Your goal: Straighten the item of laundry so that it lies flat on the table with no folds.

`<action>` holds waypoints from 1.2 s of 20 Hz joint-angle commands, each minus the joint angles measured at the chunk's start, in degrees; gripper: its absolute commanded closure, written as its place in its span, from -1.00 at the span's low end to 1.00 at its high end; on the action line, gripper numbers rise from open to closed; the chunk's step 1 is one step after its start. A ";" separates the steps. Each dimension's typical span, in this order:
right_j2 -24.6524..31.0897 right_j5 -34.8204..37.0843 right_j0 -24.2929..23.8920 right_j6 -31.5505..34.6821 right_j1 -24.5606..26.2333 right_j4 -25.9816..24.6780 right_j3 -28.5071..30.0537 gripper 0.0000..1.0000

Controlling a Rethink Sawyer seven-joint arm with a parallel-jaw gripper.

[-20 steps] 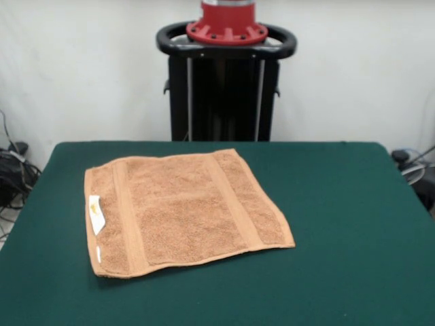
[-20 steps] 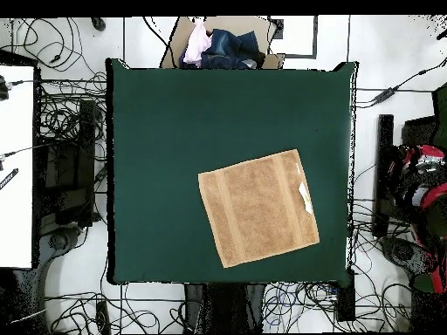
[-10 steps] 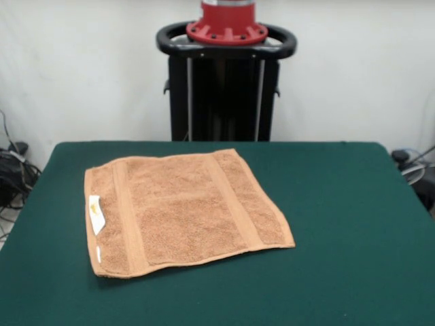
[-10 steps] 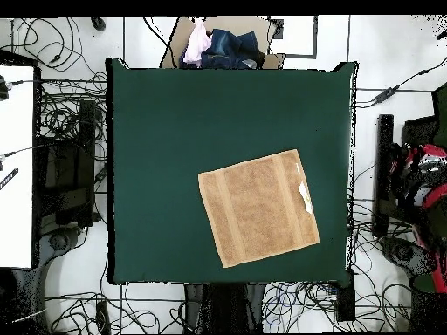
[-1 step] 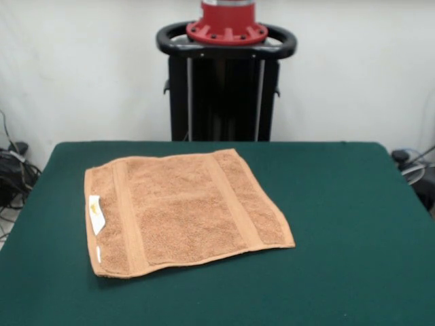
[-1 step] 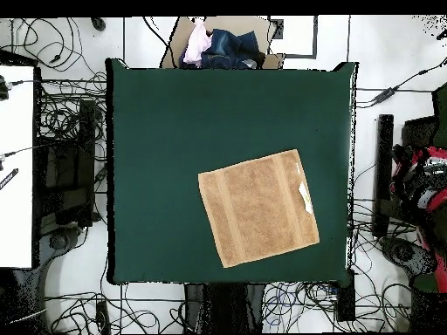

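An orange-tan terry hand towel (image 5: 182,211) lies spread open and flat on the dark green surface (image 5: 340,238), with no folds showing. It is roughly square and sits turned at a slight angle to the surface's edges. Two smoother woven bands (image 5: 129,219) run across it, one near each end. A small white label (image 5: 96,214) lies at one edge. From overhead, the towel (image 6: 258,208) sits toward one corner of the surface (image 6: 166,140), inside its borders.
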 commanded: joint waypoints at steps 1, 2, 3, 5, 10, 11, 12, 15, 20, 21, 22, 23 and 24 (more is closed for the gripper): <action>4.73 -1.24 0.95 6.03 -1.27 -1.89 7.48 1.00; 4.79 -1.25 0.90 6.05 -1.42 -1.91 7.56 1.00; 4.87 -1.91 0.68 5.46 0.39 -2.50 6.78 1.00; 4.00 -0.48 1.22 5.17 -0.25 -2.23 6.39 1.00; -2.76 7.07 5.79 5.73 -3.83 -1.29 3.17 1.00; -3.75 7.62 6.46 5.75 -3.81 -1.50 2.58 1.00; -4.75 8.17 7.12 5.77 -3.79 -1.70 1.99 1.00; -7.27 9.35 8.98 5.72 -3.10 -2.23 -0.07 1.00; -11.31 10.18 12.67 6.04 -0.46 -2.62 -4.83 1.00; -12.20 10.22 13.47 6.12 0.40 -2.71 -6.06 1.00; -12.43 10.19 13.61 5.83 1.14 -2.66 -6.91 1.00; -12.66 10.17 13.74 5.54 1.89 -2.61 -7.75 1.00; -13.29 10.60 14.12 5.47 2.00 -2.63 -8.32 1.00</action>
